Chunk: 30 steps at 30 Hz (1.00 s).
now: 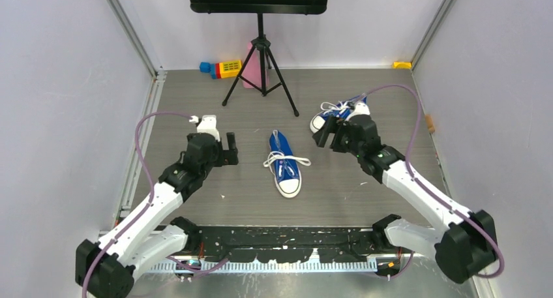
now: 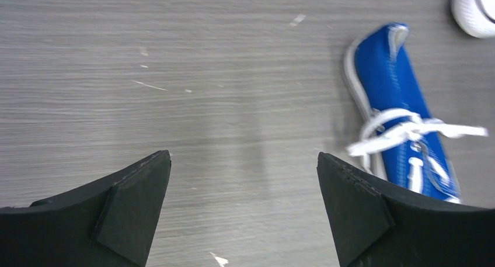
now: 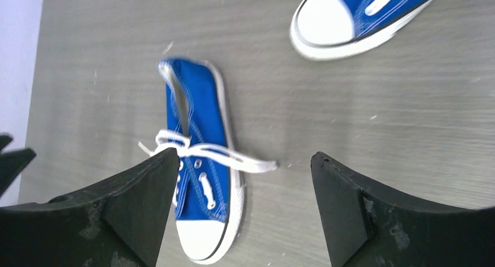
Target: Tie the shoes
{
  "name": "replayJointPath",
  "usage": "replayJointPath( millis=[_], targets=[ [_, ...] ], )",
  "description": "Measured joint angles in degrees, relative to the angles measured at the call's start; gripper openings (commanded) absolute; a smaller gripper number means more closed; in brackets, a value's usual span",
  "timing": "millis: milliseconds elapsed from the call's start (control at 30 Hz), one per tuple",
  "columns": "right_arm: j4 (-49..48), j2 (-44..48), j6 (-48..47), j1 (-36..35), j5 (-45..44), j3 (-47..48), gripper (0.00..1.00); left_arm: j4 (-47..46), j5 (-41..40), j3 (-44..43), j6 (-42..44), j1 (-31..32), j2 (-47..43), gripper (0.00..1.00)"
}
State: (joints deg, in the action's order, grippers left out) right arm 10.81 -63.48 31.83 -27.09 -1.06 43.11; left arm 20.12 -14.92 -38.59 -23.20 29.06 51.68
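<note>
While the centre sneaker [image 1: 285,169] and far sneaker [image 1: 319,122] sit on the table [image 1: 195,102], left gripper [image 2: 243,162] and right gripper [image 3: 244,159] hover, both spread wide, empty.

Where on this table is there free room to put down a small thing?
Bare table lies between the left gripper and the middle shoe, and in the near strip between that shoe and the arm bases. Crowded: the far side, with the second shoe close by the right gripper, the tripod and the toy blocks.
</note>
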Motion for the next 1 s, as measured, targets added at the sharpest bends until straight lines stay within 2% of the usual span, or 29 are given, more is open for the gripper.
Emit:
replayJointPath(
  millis=[167,267,400,567,667,800,1000],
  targets=[
    [-0.3,6.7,-1.4,7.1,-7.1,-1.5,0.88,-5.5,-8.0,6.1,4.6,-3.1,-4.9,1.00],
    [-2.3,10.4,-2.5,10.7,-13.9,-4.7,0.88,-10.1,-10.3,8.9,7.2,-7.5,-5.2,1.00],
    [-9.9,13.8,-7.2,11.8,-22.2,-12.9,0.87,-18.5,-12.4,13.1,10.6,-11.5,-3.4,1.00],
    [-22.8,13.8,-16.1,14.1,-25.5,-24.8,0.87,-31.7,-13.6,18.1,14.7,-14.4,5.0,1.00],
    [-29.5,9.6,-19.7,16.5,-25.4,-27.7,0.87,-38.9,-12.9,19.8,16.3,-16.5,11.5,1.00],
    [-42.3,-2.7,-22.8,17.7,-25.9,-28.0,0.86,-47.8,-11.6,21.5,18.0,-19.1,18.8,1.00],
    [-57.1,-18.2,-25.7,19.3,-25.3,-28.0,0.84,-56.0,-6.9,21.0,19.9,-21.3,24.0,0.98]
  ],
)
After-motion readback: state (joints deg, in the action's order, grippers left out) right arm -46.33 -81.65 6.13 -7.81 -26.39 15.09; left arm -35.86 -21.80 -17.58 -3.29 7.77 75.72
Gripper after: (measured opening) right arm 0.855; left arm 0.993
